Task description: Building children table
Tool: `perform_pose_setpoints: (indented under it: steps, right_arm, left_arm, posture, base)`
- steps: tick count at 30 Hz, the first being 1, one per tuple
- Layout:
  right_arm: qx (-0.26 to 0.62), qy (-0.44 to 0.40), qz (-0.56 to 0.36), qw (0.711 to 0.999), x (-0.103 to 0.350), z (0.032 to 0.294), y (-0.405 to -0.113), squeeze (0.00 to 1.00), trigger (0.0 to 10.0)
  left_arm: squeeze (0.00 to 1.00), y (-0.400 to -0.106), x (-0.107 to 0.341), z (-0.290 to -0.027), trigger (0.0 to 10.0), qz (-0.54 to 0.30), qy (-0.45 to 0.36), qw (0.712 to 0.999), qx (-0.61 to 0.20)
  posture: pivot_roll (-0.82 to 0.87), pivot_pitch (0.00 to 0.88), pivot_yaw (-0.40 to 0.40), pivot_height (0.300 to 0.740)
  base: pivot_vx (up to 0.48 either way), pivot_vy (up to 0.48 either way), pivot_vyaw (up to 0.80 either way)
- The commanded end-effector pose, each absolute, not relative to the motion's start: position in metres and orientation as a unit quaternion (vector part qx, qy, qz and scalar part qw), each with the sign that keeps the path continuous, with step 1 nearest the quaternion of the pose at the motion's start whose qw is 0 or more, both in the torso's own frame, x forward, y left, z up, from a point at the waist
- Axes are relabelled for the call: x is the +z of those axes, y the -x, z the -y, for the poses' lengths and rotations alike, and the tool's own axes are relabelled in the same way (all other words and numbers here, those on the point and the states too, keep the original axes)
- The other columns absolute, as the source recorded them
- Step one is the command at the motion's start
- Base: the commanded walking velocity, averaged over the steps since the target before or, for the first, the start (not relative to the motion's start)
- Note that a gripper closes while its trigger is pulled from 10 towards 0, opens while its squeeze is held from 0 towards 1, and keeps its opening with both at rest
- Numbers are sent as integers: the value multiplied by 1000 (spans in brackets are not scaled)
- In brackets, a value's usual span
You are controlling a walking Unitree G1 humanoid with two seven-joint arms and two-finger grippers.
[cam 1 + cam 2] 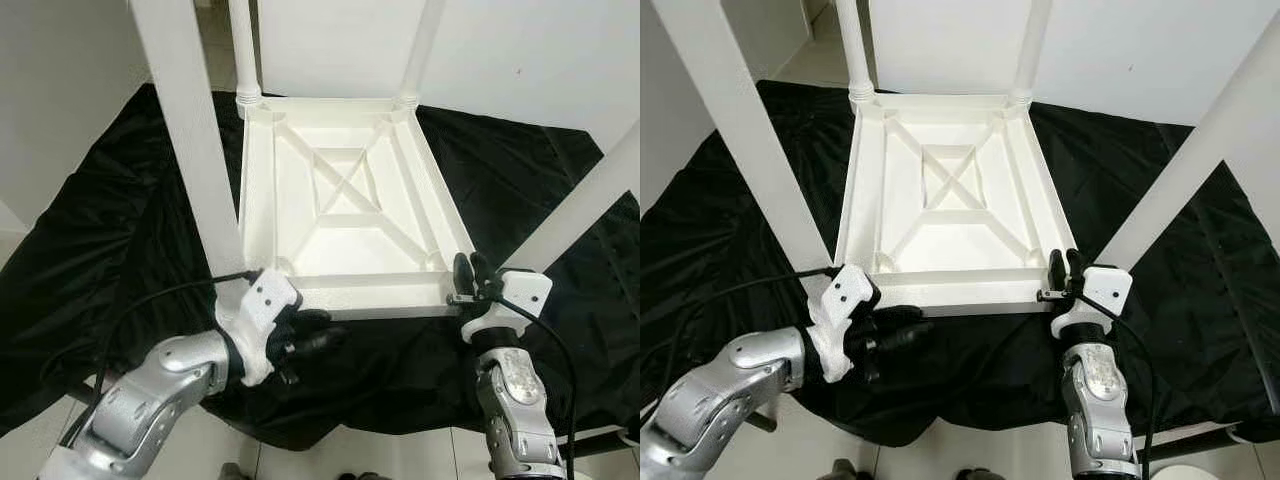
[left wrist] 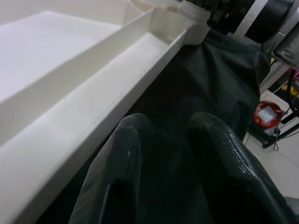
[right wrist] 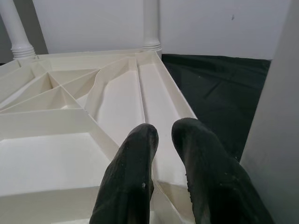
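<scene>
the white children's table (image 1: 345, 195) lies upside down on a black cloth (image 1: 110, 230) spread over a work table, all four legs standing up. the left gripper (image 1: 318, 340) lies low over the cloth just beside the table's near edge, fingers (image 2: 133, 154) a little apart, holding nothing. the right gripper (image 1: 468, 270) is at the table's near right corner, fingers (image 3: 135, 163) slightly parted over the rim, gripping nothing.

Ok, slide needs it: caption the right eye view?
Both grippers, left and right, at the near edge of the upturned white table on black cloth.
</scene>
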State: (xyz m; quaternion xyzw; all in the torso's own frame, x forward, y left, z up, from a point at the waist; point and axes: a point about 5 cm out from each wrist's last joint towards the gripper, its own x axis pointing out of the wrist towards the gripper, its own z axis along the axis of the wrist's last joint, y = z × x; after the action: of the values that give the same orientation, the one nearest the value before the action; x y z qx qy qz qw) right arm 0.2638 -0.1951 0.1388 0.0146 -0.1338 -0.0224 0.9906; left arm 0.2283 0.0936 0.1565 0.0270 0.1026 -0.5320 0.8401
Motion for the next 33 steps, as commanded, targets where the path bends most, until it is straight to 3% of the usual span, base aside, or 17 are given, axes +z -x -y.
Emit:
perform_pose_setpoints:
  steps: [1,7,8,13,14,16,17,23,24,31,33]
  right_arm:
    - [-12,-10,118,993,131,192,-264,0,10000]
    - [5,-13,115,993,129,182,-265,0,10000]
    - [6,-14,116,993,129,183,-265,0,10000]
    - [6,-13,116,993,129,184,-266,0,10000]
    - [6,-13,116,993,128,185,-267,0,10000]
    - [7,-12,116,993,128,185,-267,0,10000]
    - [11,-9,116,993,128,185,-269,0,10000]
    - [20,-6,118,993,130,184,-274,0,10000]
    - [23,-4,119,993,131,183,-277,0,10000]
    - [28,-3,121,992,132,184,-280,0,10000]
    - [33,-1,121,992,133,184,-284,0,10000]
  left_arm:
    - [0,-223,154,-92,10000,-101,-34,830,-548]
    - [0,-224,148,-96,10000,-100,-46,843,-526]
    - [1000,-222,149,-100,10000,-94,-50,841,-530]
    - [1000,-217,150,-107,10000,-93,-77,834,-539]
    - [404,-216,154,-112,10000,-73,-104,839,-530]
    - [404,-216,156,-115,10000,-57,-124,841,-523]
    - [0,-211,160,-125,10000,-36,-145,842,-518]
    - [0,-203,169,-141,10000,18,-153,849,-505]
    - [0,-197,172,-154,10000,36,-142,857,-494]
    - [0,-195,175,-167,10000,50,-123,872,-472]
    - [0,-193,173,-185,10000,42,-135,885,-444]
  posture:
    - [27,127,-10,740]
    - [31,124,-11,740]
    - [33,123,-10,740]
    - [33,123,-10,740]
    - [40,121,-15,740]
    - [40,121,-15,740]
    - [47,118,-20,740]
    - [56,115,-28,740]
    - [62,117,-37,740]
    - [66,116,-46,740]
    - [71,118,-55,740]
  base:
    - [0,0,0]
    - [0,0,0]
    - [0,0,0]
    - [0,0,0]
    - [0,0,0]
    - [0,0,0]
    - [0,0,0]
    - [0,0,0]
    - [0,0,0]
    - [0,0,0]
    - [0,0,0]
